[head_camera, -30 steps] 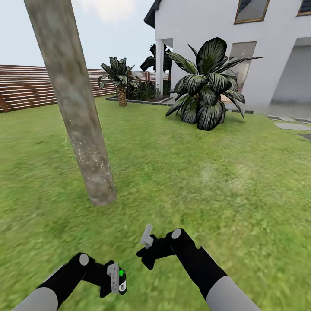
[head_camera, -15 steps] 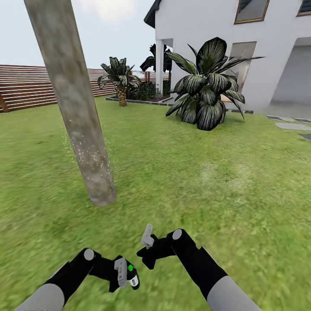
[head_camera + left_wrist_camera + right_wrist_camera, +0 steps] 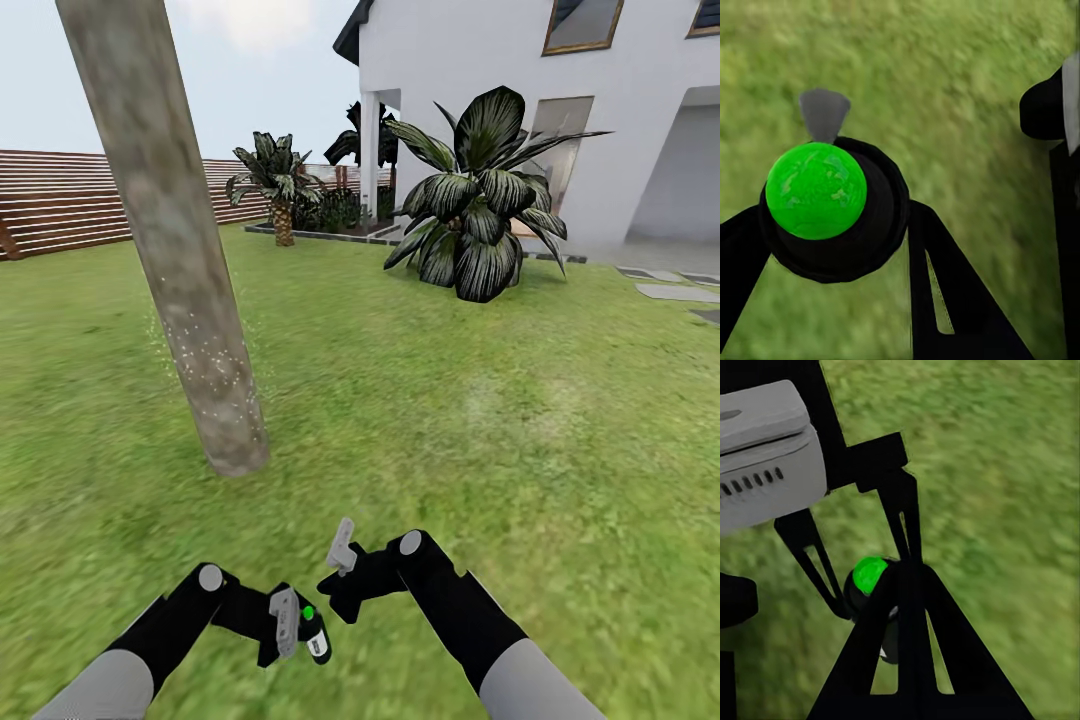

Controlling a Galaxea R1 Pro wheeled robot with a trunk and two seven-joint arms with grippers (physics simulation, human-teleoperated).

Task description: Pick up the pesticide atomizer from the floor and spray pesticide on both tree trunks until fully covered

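Two black robot arms reach out low over the grass (image 3: pixel 480 400). Far on the left, a brown fence (image 3: pixel 60 200) made of flat wood slats runs along the edge of the garden. Next comes a tall tree trunk (image 3: pixel 185 290). It is grey-brown and blotchy, it leans a bit, and it looks a little narrower where it meets the ground. Tiny white specks dot its lower part.

Below the trunk, close to the robot, the left gripper (image 3: pixel 290 628) is clamped around the pesticide atomizer (image 3: pixel 312 632). The bottle is black with a bright green spot and a bit of white on it. It sits up off the grass, between the two black fingers (image 3: pixel 945 292). From the left wrist view you look right at the round green spot on the pesticide atomizer (image 3: pixel 832 199), with a small grey piece poking out past it.

Just beside it is the right gripper (image 3: pixel 340 580). I cannot tell if its fingers are apart or together. A grey piece sticks up near its tip. It holds nothing that I can see. From the right wrist view, the bottle's green spot (image 3: pixel 870 576) shows past the black fingers.

Further back stand a short palm (image 3: pixel 275 190) and then a big bush (image 3: pixel 480 200) with wide dark leaves. A white house (image 3: pixel 520 100) rises behind the bush on the right.
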